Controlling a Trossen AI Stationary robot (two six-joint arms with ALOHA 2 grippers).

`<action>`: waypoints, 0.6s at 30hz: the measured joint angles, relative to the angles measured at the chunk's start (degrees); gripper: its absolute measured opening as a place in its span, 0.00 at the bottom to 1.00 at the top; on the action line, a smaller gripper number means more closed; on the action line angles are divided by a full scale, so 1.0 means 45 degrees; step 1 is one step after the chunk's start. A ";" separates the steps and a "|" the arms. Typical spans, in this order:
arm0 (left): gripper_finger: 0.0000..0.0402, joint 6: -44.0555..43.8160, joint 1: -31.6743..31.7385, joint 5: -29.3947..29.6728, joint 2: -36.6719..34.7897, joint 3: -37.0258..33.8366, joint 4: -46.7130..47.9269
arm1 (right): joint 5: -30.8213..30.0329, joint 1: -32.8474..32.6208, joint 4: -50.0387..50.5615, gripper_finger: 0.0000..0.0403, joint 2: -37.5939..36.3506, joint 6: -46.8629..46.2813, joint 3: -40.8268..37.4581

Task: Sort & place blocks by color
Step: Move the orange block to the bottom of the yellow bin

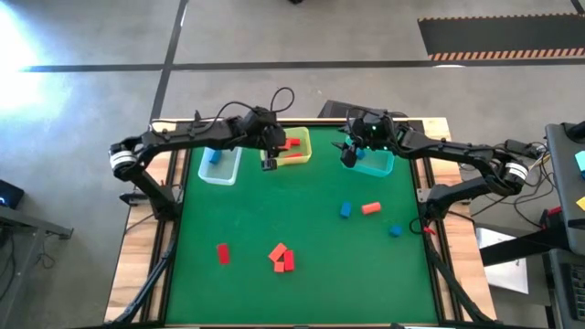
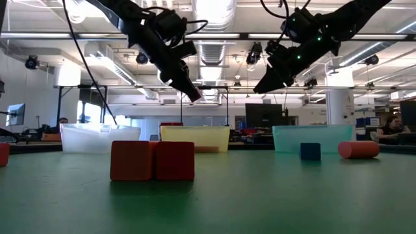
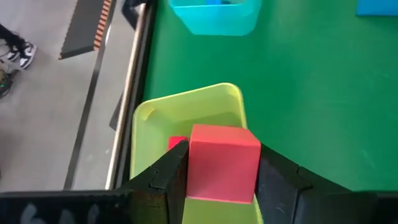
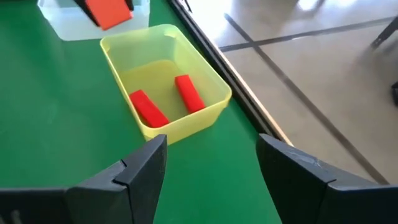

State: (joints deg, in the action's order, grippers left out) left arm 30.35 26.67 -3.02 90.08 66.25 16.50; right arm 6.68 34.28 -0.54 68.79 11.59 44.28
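Observation:
My left gripper (image 1: 270, 163) hangs over the near-left corner of the yellow bin (image 1: 294, 146), shut on a red cube (image 3: 224, 165). Two red bars (image 4: 168, 99) lie on the yellow bin's floor. My right gripper (image 1: 349, 155) hovers open and empty at the left edge of the teal bin (image 1: 375, 163); its own view shows both fingers spread (image 4: 211, 162). On the green mat lie two blue blocks (image 1: 345, 210) (image 1: 395, 230), an orange-red bar (image 1: 370, 208), a red bar (image 1: 222, 253) and a red and orange cluster (image 1: 281, 259). My left gripper pinches the red cube by two opposite side faces (image 3: 198, 168) between its two fingers (image 3: 168, 177). The fingers slant down from above and from the table's left. The cube is lifted clear and hangs over the yellow bin's rim (image 3: 186, 99).
A clear bin (image 1: 219, 164) with a blue block inside stands left of the yellow one. The three bins line the far edge of the mat. Wooden table borders and cables flank both arms. Open green mat lies between the bins and the loose blocks.

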 joint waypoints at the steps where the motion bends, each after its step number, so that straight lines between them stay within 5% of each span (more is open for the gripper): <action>1: 0.33 0.0000 -0.0045 -0.0016 0.0000 -0.0013 0.0042 | 0.0000 0.0000 -0.0018 0.59 0.0000 -0.0005 -0.0018; 11: 0.33 -0.0010 -0.0134 -0.0122 -0.0005 -0.0018 0.0108 | -0.0006 0.0000 -0.0304 0.59 0.0000 -0.0006 -0.0040; 18: 0.33 -0.1106 -0.0131 -0.1382 -0.0005 -0.0033 0.1446 | -0.0010 0.0000 -0.0309 0.59 0.0000 0.0098 -0.0040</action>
State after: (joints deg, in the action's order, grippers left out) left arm 25.37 26.08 -9.23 90.06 66.11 23.01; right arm 6.63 34.28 -1.93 68.79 12.03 44.10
